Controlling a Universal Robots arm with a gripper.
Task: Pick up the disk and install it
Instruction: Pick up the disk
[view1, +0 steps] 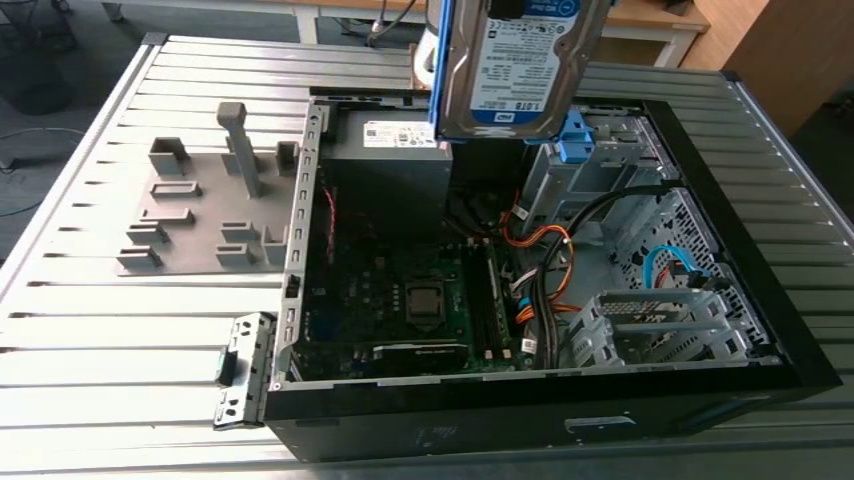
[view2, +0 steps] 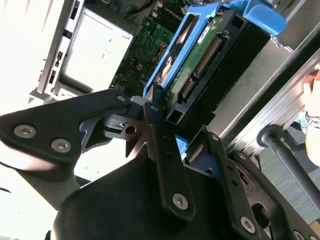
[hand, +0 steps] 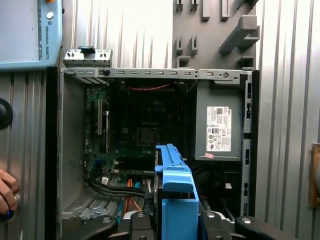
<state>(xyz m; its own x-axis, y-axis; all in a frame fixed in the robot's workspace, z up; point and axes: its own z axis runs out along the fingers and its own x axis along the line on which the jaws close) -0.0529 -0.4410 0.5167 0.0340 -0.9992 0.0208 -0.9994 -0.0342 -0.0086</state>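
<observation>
The disk (view1: 514, 65) is up in the air, hanging on edge over the open computer case (view1: 534, 410), with its white-and-blue label turned toward the exterior view. The claw (view2: 175, 125) is clamped on it. In the second wrist view one black finger (view2: 152, 112) presses against the blue rail, and the disk's green circuit board and connectors face that camera. In the first wrist view the claw (hand: 174, 220) grips the blue rail on both sides. Below it lie the motherboard (hand: 142, 125) and the grey power supply (hand: 220, 122) with its white sticker. Orange cables (view1: 554, 270) curl inside the case. A grey holder (view1: 200, 215) sits on the slatted metal desk (view1: 107, 330) just beside the case. A person's hand (hand: 7, 192) rests at the edge.
</observation>
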